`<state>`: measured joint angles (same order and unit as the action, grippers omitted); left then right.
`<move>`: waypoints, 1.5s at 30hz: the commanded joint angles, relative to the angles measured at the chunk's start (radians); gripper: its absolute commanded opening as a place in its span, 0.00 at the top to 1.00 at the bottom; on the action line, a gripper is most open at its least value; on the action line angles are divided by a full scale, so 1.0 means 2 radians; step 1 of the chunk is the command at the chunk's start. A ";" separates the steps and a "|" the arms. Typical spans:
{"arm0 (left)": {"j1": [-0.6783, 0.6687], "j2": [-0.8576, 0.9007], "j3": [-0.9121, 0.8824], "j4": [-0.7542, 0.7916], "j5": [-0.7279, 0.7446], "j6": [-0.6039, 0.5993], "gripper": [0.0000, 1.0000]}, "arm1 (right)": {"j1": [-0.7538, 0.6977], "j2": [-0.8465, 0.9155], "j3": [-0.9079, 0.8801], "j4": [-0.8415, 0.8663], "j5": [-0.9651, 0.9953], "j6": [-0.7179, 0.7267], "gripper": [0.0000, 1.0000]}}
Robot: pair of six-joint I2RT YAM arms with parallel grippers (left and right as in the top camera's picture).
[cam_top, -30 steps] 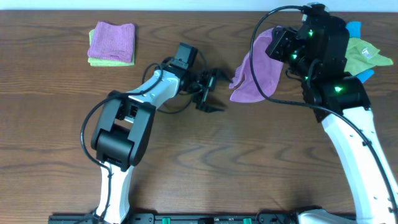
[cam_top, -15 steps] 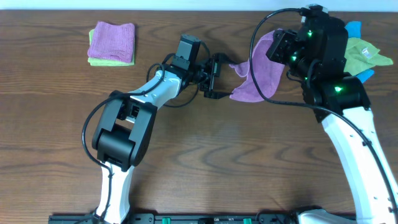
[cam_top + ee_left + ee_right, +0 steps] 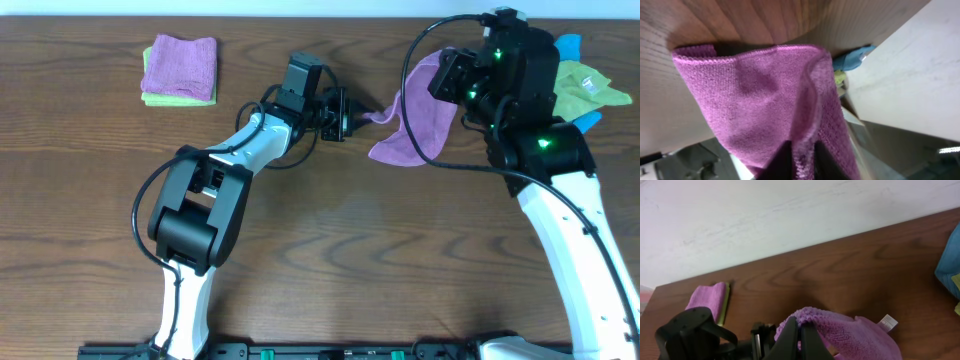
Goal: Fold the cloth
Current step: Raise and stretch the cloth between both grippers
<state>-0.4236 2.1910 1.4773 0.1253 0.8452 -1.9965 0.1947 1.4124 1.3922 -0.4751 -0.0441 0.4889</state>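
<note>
Between the two arms, toward the far side of the table (image 3: 350, 250), the left end effector (image 3: 345, 112) is closed on one corner of the cloth (image 3: 412, 125). Its wrist view shows terry pinched between the dark fingers (image 3: 781, 162), with the rest draping away. The right end effector (image 3: 801, 339) is likewise closed on the cloth at a raised edge, and the white tag (image 3: 886, 322) shows further along the fabric. The cloth hangs slack between the two grips, its lower part resting on the table. Assessment: light, soft and limp, with no stiffness to hold a shape. The looped pile should seat well between pads and is neither slippery nor fragile. Corners and hem are the proper holds, since a pinch mid-panel would only bunch it. A cable (image 3: 408, 80) of the right arm loops across the cloth, a possible snag. The far table edge lies close behind. A green cloth (image 3: 595, 90) and a blue cloth (image 3: 570, 45) crowd the right side. A folded purple cloth (image 3: 180, 62) on a lime-green cloth (image 3: 175, 100) sits well apart at far left. Broad bare wood on the near side offers the best room for laying flat
</note>
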 commanded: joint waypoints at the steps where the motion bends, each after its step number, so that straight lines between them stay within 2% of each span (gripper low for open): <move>1: -0.002 0.000 0.004 0.007 -0.009 0.000 0.94 | -0.002 -0.009 0.010 0.000 0.007 -0.008 0.98; 9: -0.002 0.000 0.004 0.037 -0.009 0.009 0.94 | -0.001 -0.009 0.010 0.000 0.005 -0.008 0.98; 16: 0.035 -0.001 0.004 0.159 0.037 0.060 0.94 | 0.011 -0.009 0.010 0.017 -0.014 -0.008 0.99; 21: 0.079 -0.001 0.004 0.156 0.085 0.084 0.94 | 0.010 -0.009 0.010 0.019 -0.011 -0.031 0.98; 26: 0.121 -0.001 0.004 0.157 0.102 0.100 0.94 | 0.011 -0.003 0.010 0.041 0.001 -0.074 0.98; 31: 0.159 -0.004 0.012 0.175 0.124 0.100 0.94 | 0.011 0.027 0.010 0.075 0.024 -0.088 0.98; 42: 0.182 -0.031 0.108 0.175 0.150 0.101 0.94 | 0.011 0.066 0.010 0.144 -0.002 -0.084 0.98; 45: 0.181 -0.031 0.130 0.171 0.167 0.120 0.94 | 0.011 0.066 0.010 0.140 -0.014 -0.081 0.99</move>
<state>-0.0601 2.1723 1.6829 0.4709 1.1156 -1.8038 0.2100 1.5543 1.3941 -0.1852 -0.0433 0.3351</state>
